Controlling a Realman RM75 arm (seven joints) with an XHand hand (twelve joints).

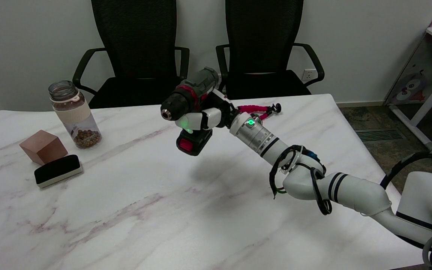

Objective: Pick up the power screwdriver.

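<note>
Table (144, 210) centre open — jar (74, 114), block (43, 147), eraser (58, 170) crowd left edge.
</note>
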